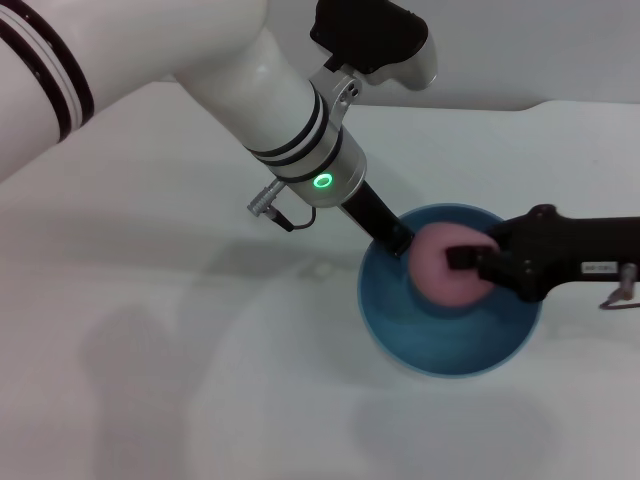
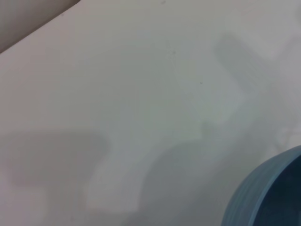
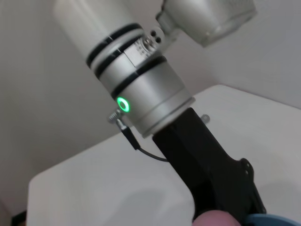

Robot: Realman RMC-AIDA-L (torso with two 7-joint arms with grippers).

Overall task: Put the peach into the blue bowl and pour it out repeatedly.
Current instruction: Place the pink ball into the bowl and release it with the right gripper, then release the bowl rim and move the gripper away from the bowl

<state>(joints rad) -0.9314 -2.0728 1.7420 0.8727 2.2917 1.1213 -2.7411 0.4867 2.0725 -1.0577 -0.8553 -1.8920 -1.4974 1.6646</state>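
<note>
While our left arm reaches down across the middle of the head view, its white and silver wrist with a lit green ring sits above the blue bowl (image 1: pixel 450 345), and the black left gripper (image 1: pixel 400 240) meets the bowl's far-left rim; we cannot tell from any view whether that claw is clamped on the rim or merely against it, since its tips are hidden by the rim and the fruit. Our right gripper (image 1: pixel 470 262) comes in from the right side, low over the bowl, and its black fingers (image 1: pixel 462 258) are nearly shut on the peach (image 1: pixel 440 265), which hangs over the bowl's inside, toward the far rim and close to the left gripper. The right arm's black body covers part of the bowl's right rim, so that stretch of the edge is lost to us. The bowl stands on a white table (image 1: pixel 180 380), where soft shadows of both arms fall. From the left wrist view we see mostly bare tabletop (image 2: pixel 141 94) with a slice of the bowl's outer wall (image 2: pixel 254 197) in one corner. From the right wrist view the left arm's wrist fills the picture, with a sliver of peach (image 3: pixel 216 219) and bowl rim (image 3: pixel 277 220) at the edge
</note>
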